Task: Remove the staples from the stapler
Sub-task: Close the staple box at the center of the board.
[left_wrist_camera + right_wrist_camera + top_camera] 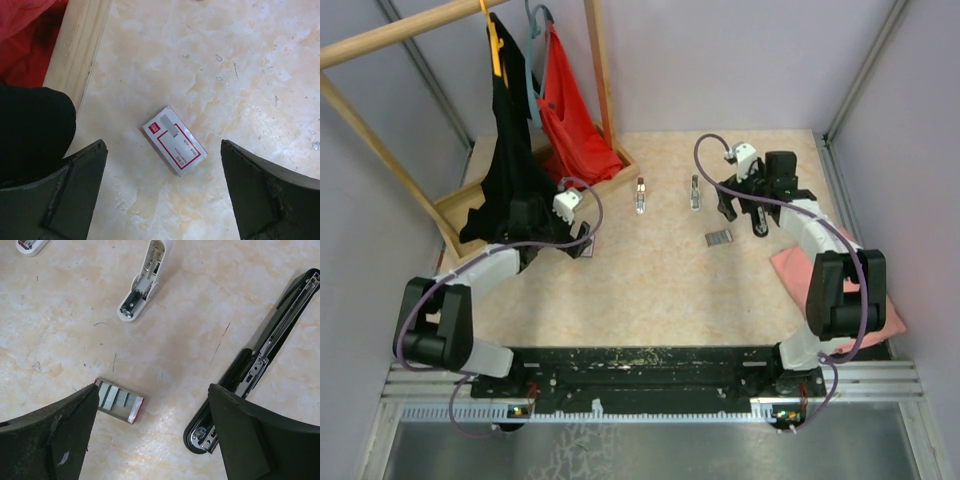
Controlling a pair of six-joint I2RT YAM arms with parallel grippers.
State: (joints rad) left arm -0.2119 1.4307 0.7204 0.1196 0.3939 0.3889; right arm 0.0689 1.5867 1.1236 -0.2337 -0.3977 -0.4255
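Observation:
A black stapler point(260, 365) lies opened flat on the table, its metal channel up, partly under my right finger. My right gripper point(152, 440) is open and empty above the table, between that stapler and a small open tray point(131, 410) holding several silver-grey staple strips point(112, 396). A white stapler point(142, 287) lies open further away. My left gripper point(165, 200) is open and empty above a flat white box with a red label point(182, 152); one short grey staple strip point(171, 129) is printed on it.
In the top view two small staplers point(640, 195) point(695, 192) lie mid-table and the tray point(719, 238) lies nearer. A wooden clothes rack base point(455, 205) with black and red garments stands at the back left. A pink cloth point(790, 268) lies on the right.

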